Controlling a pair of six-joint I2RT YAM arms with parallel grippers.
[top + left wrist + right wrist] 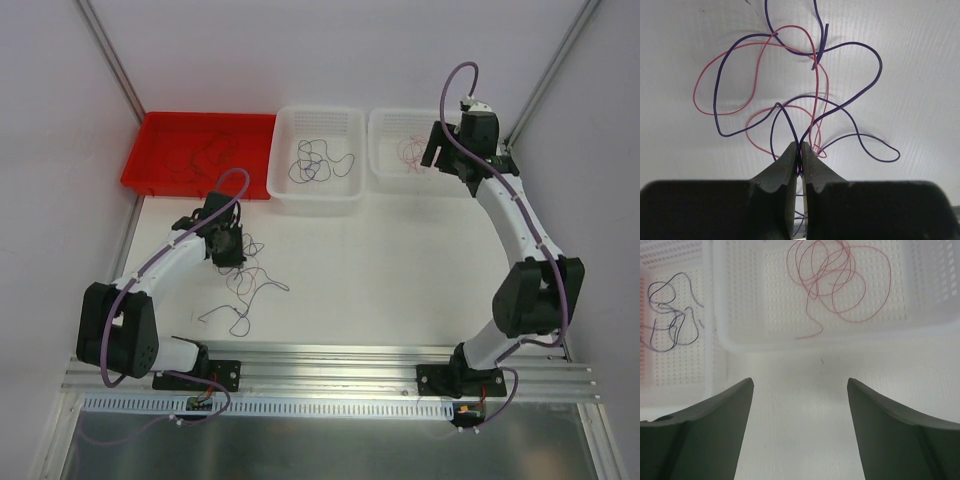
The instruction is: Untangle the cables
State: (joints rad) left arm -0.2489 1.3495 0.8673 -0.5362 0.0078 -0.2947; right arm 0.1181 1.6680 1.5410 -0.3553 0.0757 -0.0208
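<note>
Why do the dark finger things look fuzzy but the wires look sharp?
Left wrist view: the left fingers sit right by the lens, so they blur, while the wires on the table are crisp with faint shadows. Right wrist view: the right fingers are soft-edged too, and the red wires in the basket show clearly. Top view: even light, no glare.

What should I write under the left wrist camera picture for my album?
The left gripper pinches the cables, a loose purple and red tangle, over the white table.
</note>
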